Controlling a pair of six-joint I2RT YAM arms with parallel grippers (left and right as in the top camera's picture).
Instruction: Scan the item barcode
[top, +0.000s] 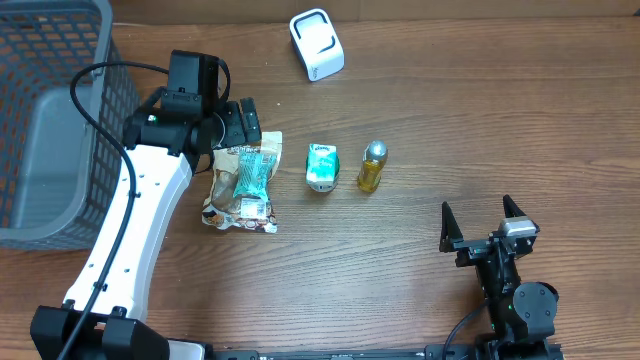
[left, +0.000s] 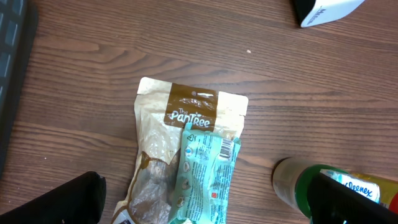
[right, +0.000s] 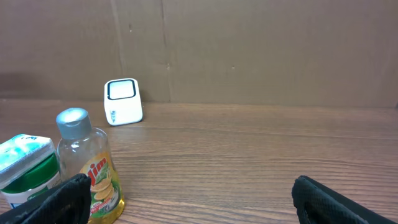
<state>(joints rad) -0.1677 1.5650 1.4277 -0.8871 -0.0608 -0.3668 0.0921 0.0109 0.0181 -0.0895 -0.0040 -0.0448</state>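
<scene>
— Where are your hands?
— My right gripper (top: 480, 214) is nearest me, high over the table (top: 420, 290), fingers spread wide with nothing between them. My left gripper (top: 243, 124) reaches further out, equally wide and empty, above the packets.
— Which packets?
— A teal packet (left: 205, 174) lies on a brown pouch (left: 186, 112). Just to their right stand a tissue pack (top: 321, 166) and a small bottle (top: 372, 166), side by side.
— And the scanner?
— The white scanner (top: 316, 44) sits at the far edge, well apart from them. A grey basket (top: 50, 120) fills the far left.
</scene>
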